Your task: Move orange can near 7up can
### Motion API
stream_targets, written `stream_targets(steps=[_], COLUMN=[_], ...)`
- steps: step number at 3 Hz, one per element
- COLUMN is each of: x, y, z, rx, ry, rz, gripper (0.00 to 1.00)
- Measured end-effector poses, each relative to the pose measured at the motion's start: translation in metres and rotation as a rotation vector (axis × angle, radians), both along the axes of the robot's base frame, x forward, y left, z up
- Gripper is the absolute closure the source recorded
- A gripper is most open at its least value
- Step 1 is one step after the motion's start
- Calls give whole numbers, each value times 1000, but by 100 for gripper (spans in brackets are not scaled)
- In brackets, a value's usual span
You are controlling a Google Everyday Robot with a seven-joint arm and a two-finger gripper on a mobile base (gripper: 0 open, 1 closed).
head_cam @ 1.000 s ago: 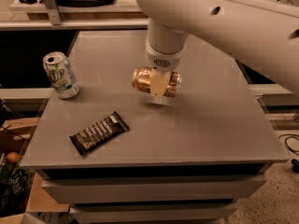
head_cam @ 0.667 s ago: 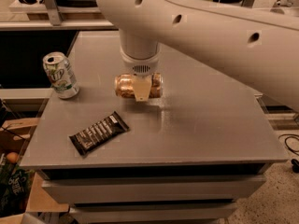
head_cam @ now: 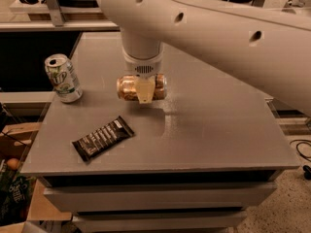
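Grey table (head_cam: 218,130): gripper (head_cam: 143,88) clamps sideways orange can (head_cam: 127,87) near upright 7up can (head_cam: 63,79).

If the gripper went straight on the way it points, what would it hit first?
Probably the gray table: the gripper points down, shut on the orange can, bare tabletop beneath it.

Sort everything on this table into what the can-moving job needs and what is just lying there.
Belongs to the job:
- orange can, on its side, clamped in the end effector over the middle of the table
- 7up can, upright near the table's left edge

Just lying about:
- dark snack bar, flat on the gray table, front left, apart from both cans
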State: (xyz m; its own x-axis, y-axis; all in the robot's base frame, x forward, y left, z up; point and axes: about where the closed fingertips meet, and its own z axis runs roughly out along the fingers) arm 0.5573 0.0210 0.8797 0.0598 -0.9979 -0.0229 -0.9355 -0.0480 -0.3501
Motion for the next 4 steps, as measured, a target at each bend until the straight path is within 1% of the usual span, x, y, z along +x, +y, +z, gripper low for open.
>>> stream_targets(steps=[1, 2, 3, 4], x=[12, 22, 28, 37], y=[18, 43, 67, 83], z=[7, 15, 19, 15], rx=[-28, -65, -91, -99], ry=[-6, -11, -11, -3], rz=[69, 165, 249, 305], gripper=[100, 100, 100, 100])
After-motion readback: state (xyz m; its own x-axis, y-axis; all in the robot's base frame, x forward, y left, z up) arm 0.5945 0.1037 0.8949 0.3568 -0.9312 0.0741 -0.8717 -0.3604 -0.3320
